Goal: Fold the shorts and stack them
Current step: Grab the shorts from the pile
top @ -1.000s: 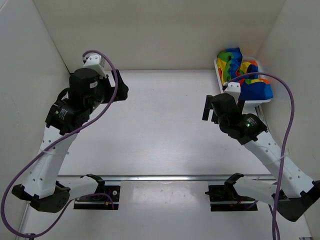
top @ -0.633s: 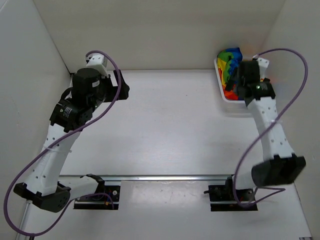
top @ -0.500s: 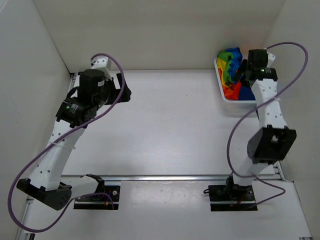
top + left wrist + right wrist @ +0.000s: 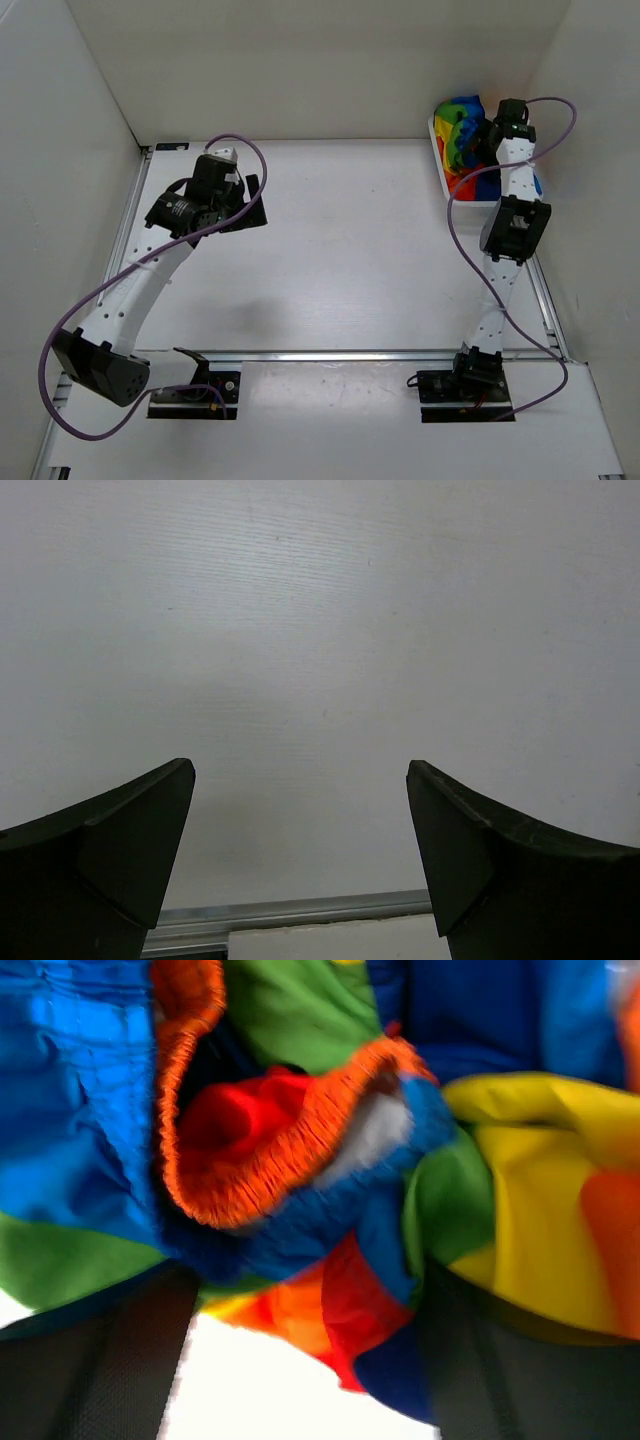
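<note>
Since the earlier frame the right arm has swung out of the middle of the tabletop (image 4: 350,260) and stretched to the far right corner, and the left arm has come down lower.

From above, the shorts (image 4: 460,125) lie crumpled in the white basket (image 4: 458,197), striped cloth heaped above its rim. The right tool (image 4: 484,138) sits down on that heap, its arm almost fully extended because the basket stands at the edge of its reach. The left tool (image 4: 256,203) hangs over bare tabletop, well apart from the basket. It probably waits there because the open middle is where the cloth would have to be spread for folding.

The left wrist view shows both fingers (image 4: 120,850) spread wide with only plain white surface between them and a metal rail at the bottom edge; this tool is open and carries nothing.

The right wrist view is blurred, yet its two dark fingers (image 4: 90,1360) stand wide apart at the lower corners with bunched fabric filling the gap: an orange elastic band, red lining, blue, green and yellow panels. The jaws have cloth between them but are not yet closed on it, so the shorts rest in the basket, unlifted. That spread suits a thick fold. Folding and stacking have not begun.
</note>
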### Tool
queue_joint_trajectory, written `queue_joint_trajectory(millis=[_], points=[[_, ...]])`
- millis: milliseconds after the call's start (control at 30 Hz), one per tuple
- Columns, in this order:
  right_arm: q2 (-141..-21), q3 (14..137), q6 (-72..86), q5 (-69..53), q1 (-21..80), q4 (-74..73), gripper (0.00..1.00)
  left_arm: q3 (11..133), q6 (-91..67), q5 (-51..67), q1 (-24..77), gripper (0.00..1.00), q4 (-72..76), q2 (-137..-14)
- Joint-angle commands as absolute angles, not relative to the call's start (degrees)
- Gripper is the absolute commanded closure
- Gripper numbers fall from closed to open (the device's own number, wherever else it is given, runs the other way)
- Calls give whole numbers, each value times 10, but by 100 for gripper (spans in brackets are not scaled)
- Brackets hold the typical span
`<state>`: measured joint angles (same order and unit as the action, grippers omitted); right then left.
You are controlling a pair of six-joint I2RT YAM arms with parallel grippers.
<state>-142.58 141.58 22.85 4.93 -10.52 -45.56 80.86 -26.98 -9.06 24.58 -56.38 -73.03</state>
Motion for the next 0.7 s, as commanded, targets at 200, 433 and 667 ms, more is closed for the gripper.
queue_joint_trajectory(millis=[200, 433, 667], points=[[-1397, 1437, 282, 17, -105, -345, 100, 795, -285, -111, 243, 1, -582, -730], [-1201, 1371, 240, -5, -94, -351, 100, 789, -295, -95, 238, 1, -582, -725], [-1012, 1440, 195, -97, -19, -371, 100, 763, -316, -83, 221, 1, -604, -673]])
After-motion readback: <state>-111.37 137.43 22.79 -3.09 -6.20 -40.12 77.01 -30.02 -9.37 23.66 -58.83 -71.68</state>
